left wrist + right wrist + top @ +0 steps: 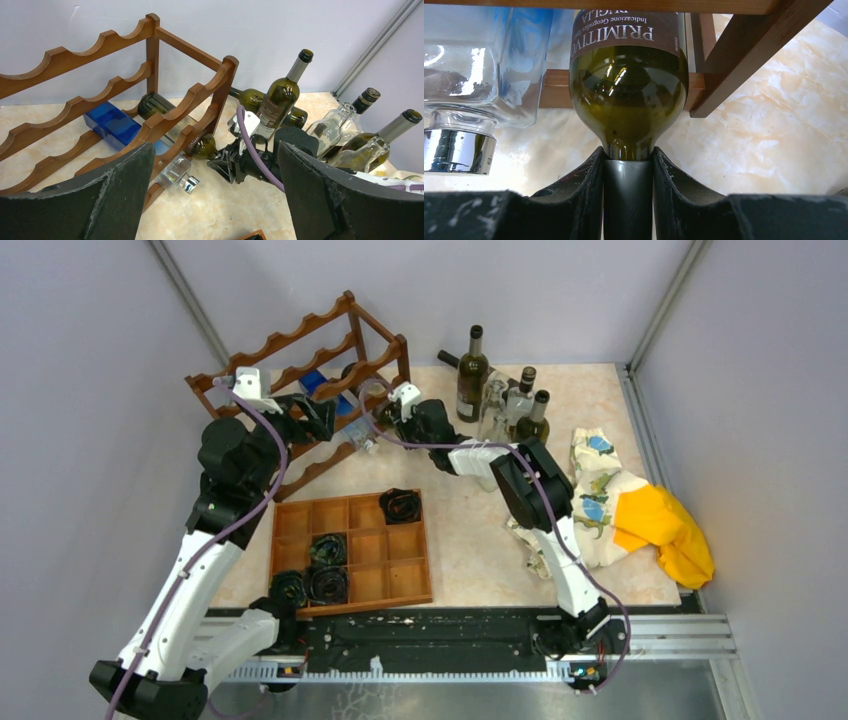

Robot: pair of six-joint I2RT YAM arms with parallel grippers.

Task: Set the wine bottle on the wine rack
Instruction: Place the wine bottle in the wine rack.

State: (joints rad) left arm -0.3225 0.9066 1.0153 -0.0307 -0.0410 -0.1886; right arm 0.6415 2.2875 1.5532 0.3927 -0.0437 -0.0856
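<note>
Your right gripper [628,156] is pinched tight on the neck of the dark green glass wine bottle [629,90] with the brown label. That bottle lies on its side in the lowest tier of the dark reddish-brown wooden wine rack [150,30] with the wavy rails, at the end by the corner post, with its neck poking out past the front rail. Just beside it in the same tier lies a square clear glass bottle [474,75] with a shiny silver cap. Your left gripper [215,147] hangs in front of the rack with its jaws spread wide and nothing between them. Everything sits on the beige marble-look table [774,125].
</note>
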